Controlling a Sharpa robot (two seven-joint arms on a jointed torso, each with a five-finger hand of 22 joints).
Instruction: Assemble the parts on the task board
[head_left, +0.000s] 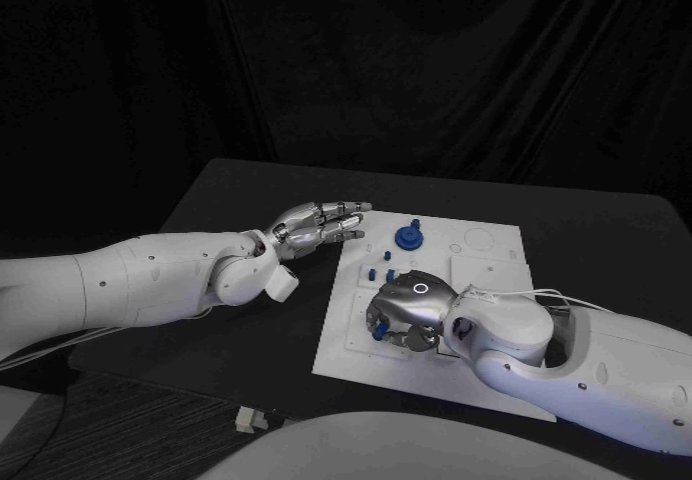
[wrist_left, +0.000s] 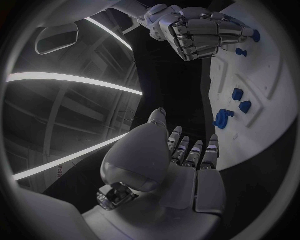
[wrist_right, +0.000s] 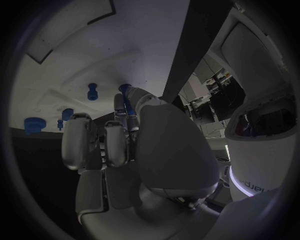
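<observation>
Task board (head_left: 483, 262): flat white rectangular plate with shallow recessed outlines, lying in the middle of the black matte worktop (head_left: 216, 200). Small blue plastic parts are on it.

Largest part: a round blue knob-like piece with a short stem (head_left: 410, 237), standing near the board's far edge, just beyond the left hand's fingertips. In the left wrist view the same piece (wrist_left: 222, 119) sits ahead of the fingers (wrist_left: 194, 152), with two smaller blue blocks (wrist_left: 240, 100) beside it on the board.

A few little blue pegs (head_left: 381, 272) stand between the knob piece and the right hand.

Left hand (head_left: 310, 228): silver, many-fingered, hovers over the worktop beside the board's left edge. Fingers stretched forward, slightly apart, holding nothing, clear of the board.

Right hand (head_left: 407, 310): silver, palm down over the near-left part of the board. Fingers curled down towards the plate; blue shows under them (head_left: 378, 330). In the right wrist view a slim blue part (wrist_right: 127, 100) lies right at the fingertips (wrist_right: 120, 107), pinched. It is held.

Other blue pieces in that view: pegs and a round piece (wrist_right: 32, 125), all apart from the fingers.

Surroundings: black curtain (head_left: 433, 80) behind the worktop.
</observation>
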